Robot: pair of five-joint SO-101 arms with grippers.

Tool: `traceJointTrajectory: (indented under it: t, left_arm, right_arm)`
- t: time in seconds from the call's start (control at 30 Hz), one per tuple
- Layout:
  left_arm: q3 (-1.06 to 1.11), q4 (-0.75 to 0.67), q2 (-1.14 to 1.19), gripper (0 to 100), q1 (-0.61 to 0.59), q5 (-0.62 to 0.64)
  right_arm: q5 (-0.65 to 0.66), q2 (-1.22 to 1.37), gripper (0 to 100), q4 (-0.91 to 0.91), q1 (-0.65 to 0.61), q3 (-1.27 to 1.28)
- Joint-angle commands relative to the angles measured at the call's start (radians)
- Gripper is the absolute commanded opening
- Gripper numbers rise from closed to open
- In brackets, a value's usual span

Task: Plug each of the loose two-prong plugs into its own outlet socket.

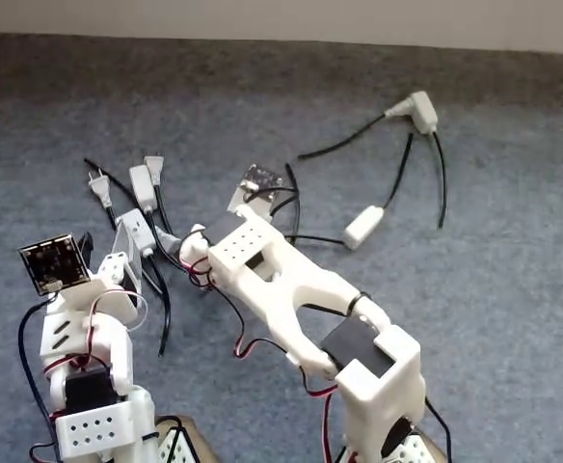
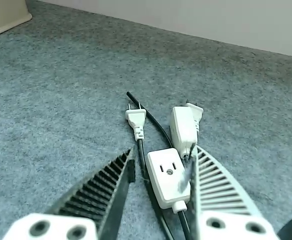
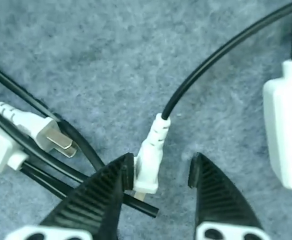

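Our right gripper (image 3: pixel 162 159) stands with its jaws open around a white plug (image 3: pixel 148 162), which lies close against one finger and clear of the other. So we should centre first, then close on the plug's body, not its cord (image 3: pixel 221 55). Our left gripper (image 2: pixel 162 152) is likewise spread, straddling an outlet socket (image 2: pixel 167 175) on the grey carpet (image 2: pixel 61 75). In our judgement it should pin that socket steady so the prongs enter straight. A second plug (image 3: pixel 46 131) lies nearby.

The high view looks steeply down from overhead onto grey carpet (image 1: pixel 494 289). The left wrist view faces low and forward, the right straight down, very close. Both share the high view's centre-left plug cluster (image 1: pixel 142 188).
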Motion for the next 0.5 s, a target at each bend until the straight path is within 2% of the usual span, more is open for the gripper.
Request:
traceJointTrajectory:
  t: [0.0,0.23,0.4,0.47]
  left_arm:
    - [0.016,-0.003,-0.010,19,0.015,-0.005]
    - [0.016,-0.003,-0.010,19,0.015,-0.005]
    - [0.016,-0.003,-0.010,19,0.013,-0.005]
    - [0.016,-0.003,-0.010,19,0.013,-0.005]
  right_arm:
    - [-0.014,-0.010,18.7,-0.015,-0.019,-0.047]
    - [-0.020,-0.010,18.4,-0.019,-0.021,-0.047]
    - [-0.015,0.041,9.8,-0.070,-0.016,-0.047]
    - [-0.018,0.088,9.8,-0.085,-0.015,-0.048]
